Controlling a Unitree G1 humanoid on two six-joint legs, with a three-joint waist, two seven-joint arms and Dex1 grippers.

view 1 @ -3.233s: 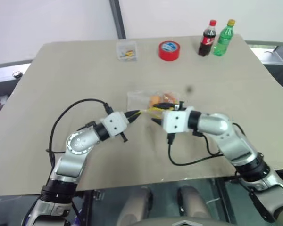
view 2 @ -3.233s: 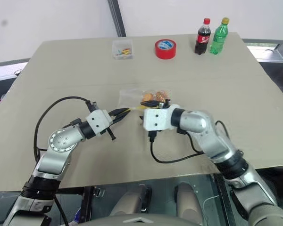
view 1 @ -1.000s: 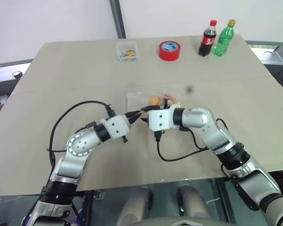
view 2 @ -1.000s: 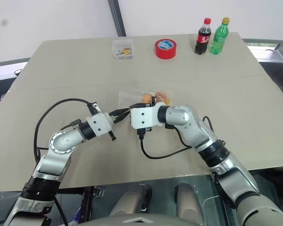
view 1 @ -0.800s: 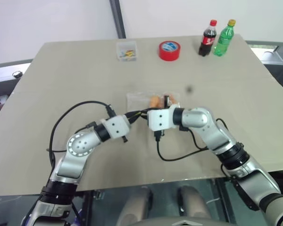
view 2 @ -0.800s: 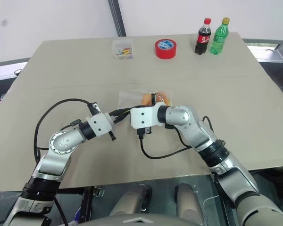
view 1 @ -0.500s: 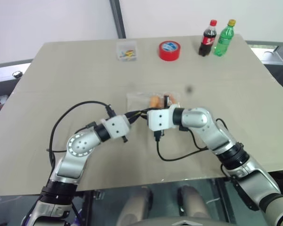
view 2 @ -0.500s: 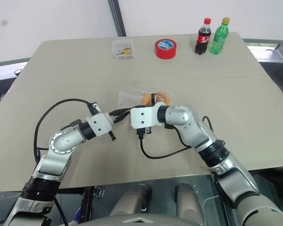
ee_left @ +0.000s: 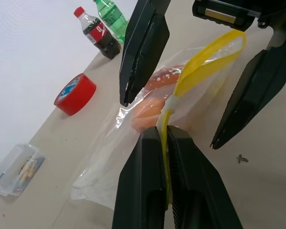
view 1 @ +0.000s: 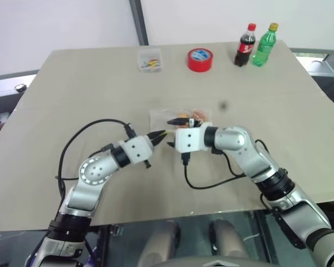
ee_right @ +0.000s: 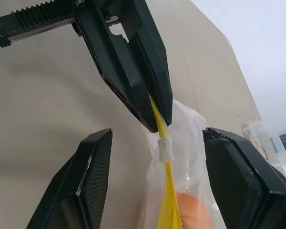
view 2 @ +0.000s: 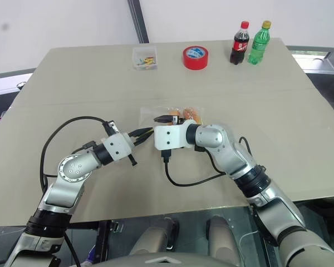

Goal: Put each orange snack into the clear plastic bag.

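Observation:
The clear plastic bag (view 1: 162, 117) lies mid-table with its yellow seal strip (ee_left: 200, 62) lifted toward me. Two orange snacks (ee_left: 155, 107) (view 1: 196, 115) sit inside it, side by side. My left gripper (view 1: 160, 134) is shut on the near end of the seal strip, pinching it just below a small white slider (ee_right: 165, 150). My right gripper (ee_right: 157, 133) is open, one finger on each side of the strip, close in front of the left gripper's tips and holding nothing.
At the table's far edge stand a small clear box (view 1: 150, 60), a red tape roll (view 1: 200, 59), a cola bottle (view 1: 245, 45) and a green bottle (view 1: 264, 44). Black cables loop off both wrists onto the table.
My right gripper slid left along the seal strip toward the left gripper, then opened and let go of the strip. The left gripper and bag have not moved.

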